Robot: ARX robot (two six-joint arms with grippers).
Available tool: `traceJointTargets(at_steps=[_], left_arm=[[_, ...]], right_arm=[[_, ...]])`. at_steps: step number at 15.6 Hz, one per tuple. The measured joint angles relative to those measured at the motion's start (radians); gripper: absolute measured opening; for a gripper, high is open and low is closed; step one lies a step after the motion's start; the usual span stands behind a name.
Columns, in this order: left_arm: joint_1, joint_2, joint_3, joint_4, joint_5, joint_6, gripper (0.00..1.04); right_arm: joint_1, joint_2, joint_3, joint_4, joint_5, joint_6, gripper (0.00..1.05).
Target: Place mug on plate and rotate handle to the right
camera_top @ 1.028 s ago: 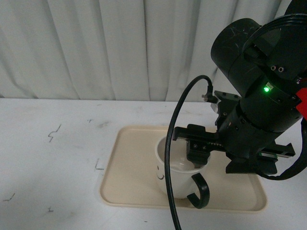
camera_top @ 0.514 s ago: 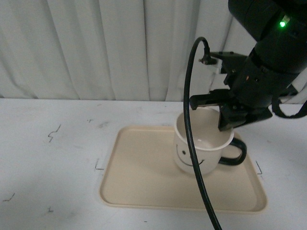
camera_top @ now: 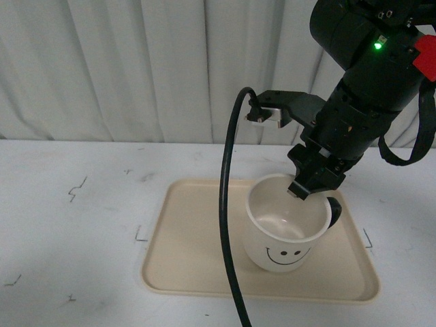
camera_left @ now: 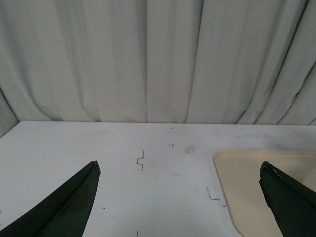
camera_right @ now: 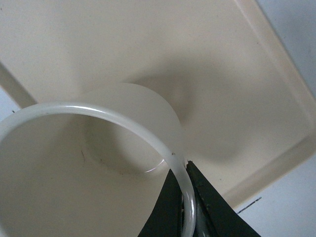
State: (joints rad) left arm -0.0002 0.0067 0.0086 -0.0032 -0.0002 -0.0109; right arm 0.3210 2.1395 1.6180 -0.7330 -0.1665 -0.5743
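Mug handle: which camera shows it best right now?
Front view. The handle shows as a black loop on the mug's right side, partly hidden behind the mug itself. The right wrist view shows only the mug's rim pinched in the gripper, no handle. The left wrist view shows just a corner of the plate.

Black right arm [camera_top: 368,116] — green LED [camera_top: 377,45], red patch [camera_top: 426,58], looping black cable [camera_top: 223,225].
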Motion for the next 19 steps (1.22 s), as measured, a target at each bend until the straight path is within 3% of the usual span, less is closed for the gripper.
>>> traceJointTargets(at_steps=[12, 13, 16, 19], left_arm=[[0.0, 0.0, 0.0, 0.0, 0.0, 0.0, 0.98], [0.0, 0.0, 0.0, 0.0, 0.0, 0.0, 0.98], [0.0, 0.0, 0.0, 0.0, 0.0, 0.0, 0.98], [0.0, 0.0, 0.0, 0.0, 0.0, 0.0, 0.98]], right_arm=[[0.013, 0.1, 0.082, -0.073, 0.024, 0.136, 0.06], [0.014, 0.1, 0.082, -0.064, 0.027, 0.137, 0.2], [0.005, 0.098, 0.118, -0.09, -0.018, 0.143, 0.51], [-0.021, -0.021, 0.171, -0.045, -0.166, 0.194, 0.86]])
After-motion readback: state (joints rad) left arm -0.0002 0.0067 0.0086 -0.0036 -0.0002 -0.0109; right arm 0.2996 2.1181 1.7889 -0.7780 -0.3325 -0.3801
